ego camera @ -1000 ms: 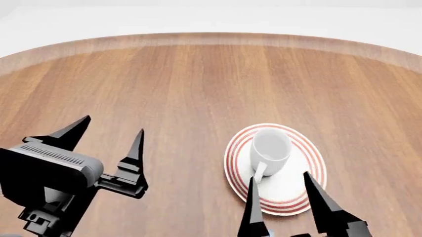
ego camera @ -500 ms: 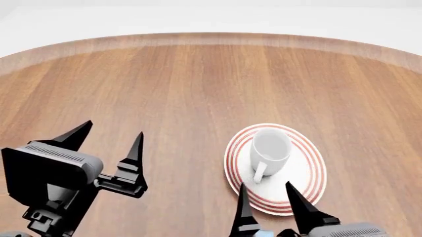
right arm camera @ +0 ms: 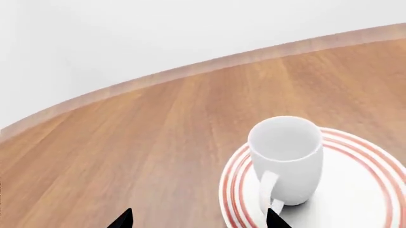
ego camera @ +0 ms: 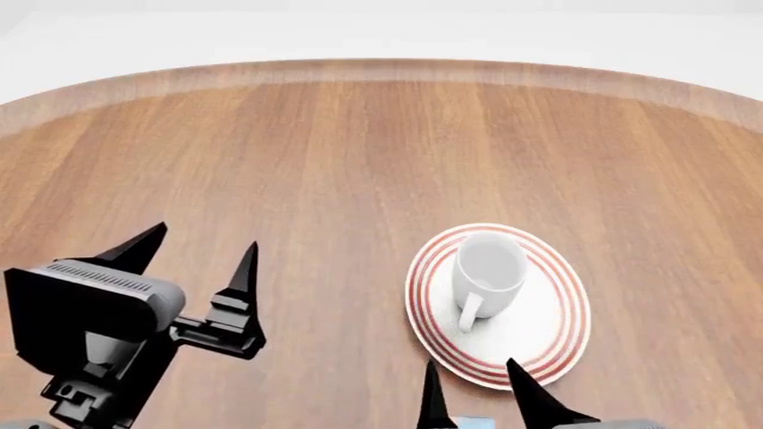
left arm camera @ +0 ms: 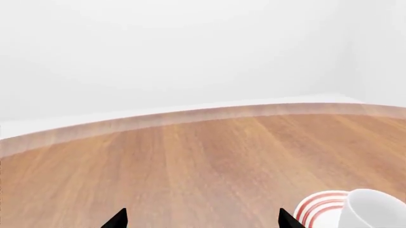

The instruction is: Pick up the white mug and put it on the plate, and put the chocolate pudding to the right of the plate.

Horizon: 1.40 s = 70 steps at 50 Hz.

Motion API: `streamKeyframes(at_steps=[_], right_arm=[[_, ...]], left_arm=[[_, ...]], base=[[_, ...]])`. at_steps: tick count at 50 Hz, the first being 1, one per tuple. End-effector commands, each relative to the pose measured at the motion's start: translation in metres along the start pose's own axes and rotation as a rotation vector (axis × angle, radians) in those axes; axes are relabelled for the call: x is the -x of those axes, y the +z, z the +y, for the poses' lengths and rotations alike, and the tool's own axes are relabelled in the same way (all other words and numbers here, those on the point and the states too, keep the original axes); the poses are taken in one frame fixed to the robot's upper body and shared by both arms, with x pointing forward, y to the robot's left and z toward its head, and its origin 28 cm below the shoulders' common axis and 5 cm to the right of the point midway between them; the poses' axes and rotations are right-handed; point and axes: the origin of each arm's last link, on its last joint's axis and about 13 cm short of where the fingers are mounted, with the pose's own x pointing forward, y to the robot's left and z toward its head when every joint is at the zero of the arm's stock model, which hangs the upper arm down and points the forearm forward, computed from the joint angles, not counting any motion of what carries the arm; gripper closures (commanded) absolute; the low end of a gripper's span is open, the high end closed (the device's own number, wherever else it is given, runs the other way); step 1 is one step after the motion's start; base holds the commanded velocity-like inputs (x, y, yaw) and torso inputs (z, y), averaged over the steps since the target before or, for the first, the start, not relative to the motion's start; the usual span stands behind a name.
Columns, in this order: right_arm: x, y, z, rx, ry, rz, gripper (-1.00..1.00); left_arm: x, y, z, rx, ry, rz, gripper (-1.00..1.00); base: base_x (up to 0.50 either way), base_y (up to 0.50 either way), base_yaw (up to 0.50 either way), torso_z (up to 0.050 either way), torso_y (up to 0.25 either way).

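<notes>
The white mug [ego camera: 491,266] stands upright on the red-ringed plate [ego camera: 551,332], handle toward me. The right wrist view shows the same mug [right arm camera: 285,156] and plate [right arm camera: 364,190] just ahead. My right gripper [ego camera: 473,366] is open at the plate's near rim, short of the mug, with nothing between its fingers. My left gripper [ego camera: 205,239] is open and empty over bare wood, left of the plate. From the left wrist, the mug [left arm camera: 374,211] and plate [left arm camera: 316,209] sit at the view's edge. The chocolate pudding is only partly in view.
The round wooden table [ego camera: 357,152] curves away to a pale far edge [ego camera: 381,70], with white floor behind it. Only the plate, mug and part of the pudding show on the wood.
My right gripper has drawn back toward the table's near edge, away from the mug's handle. The mug stays on the plate. The left arm has barely shifted.
</notes>
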Motion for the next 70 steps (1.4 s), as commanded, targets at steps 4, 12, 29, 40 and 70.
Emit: streamKeyframes(at_steps=[4,12,29,40,70], right_arm=[[0.012,-0.001,0.002,0.0,-0.004,0.021,-1.0],[0.02,-0.002,0.001,-0.003,-0.007,0.031,-1.0],[0.023,-0.007,0.001,-0.059,-0.022,0.11,-1.0],[0.029,-0.014,0.003,-0.103,-0.01,0.207,-1.0],[0.03,-0.014,0.0,-0.084,-0.038,0.22,-1.0]], left_arm=[[-0.001,0.003,-0.002,0.012,-0.018,-0.025,-1.0],[0.0,0.002,-0.001,0.019,-0.016,-0.022,-1.0],[-0.001,-0.002,-0.001,0.036,-0.017,-0.006,-1.0],[-0.002,-0.004,0.0,0.054,-0.014,0.005,-1.0],[-0.003,-0.008,0.001,0.08,-0.008,0.021,-1.0]], base=[[0.0,0.0,0.0,0.0,0.0],[0.0,0.0,0.0,0.0,0.0],[0.0,0.0,0.0,0.0,0.0],[0.0,0.0,0.0,0.0,0.0],[0.0,0.0,0.0,0.0,0.0]])
